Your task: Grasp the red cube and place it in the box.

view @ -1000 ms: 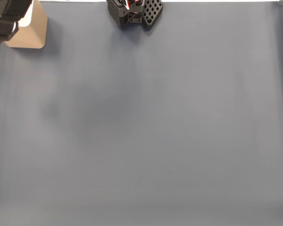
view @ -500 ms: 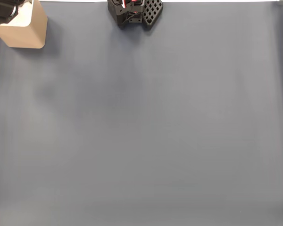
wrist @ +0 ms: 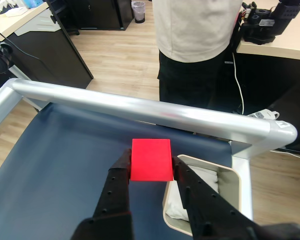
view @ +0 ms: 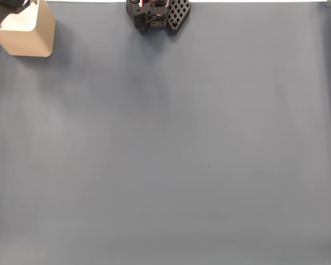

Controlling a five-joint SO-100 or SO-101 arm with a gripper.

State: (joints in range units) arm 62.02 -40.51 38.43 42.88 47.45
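Gripping the red cube (wrist: 150, 159) between both fingers, the gripper (wrist: 151, 161) is hovering just left of the box (wrist: 229, 176) in the wrist view.

Light wood floor (wrist: 125, 50) is showing across the wrist view's top, a person (wrist: 195, 45) is standing upper middle, dark cabinets (wrist: 65, 45) sitting upper left, a desk (wrist: 285, 47) upper right.

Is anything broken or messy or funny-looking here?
Nothing stands out. The black two-finger gripper holds the small bright red cube squarely between its fingers, near the tan open-topped cardboard box. The box sits upright on the dark blue-grey table mat, looks undamaged, and nothing is spilled.
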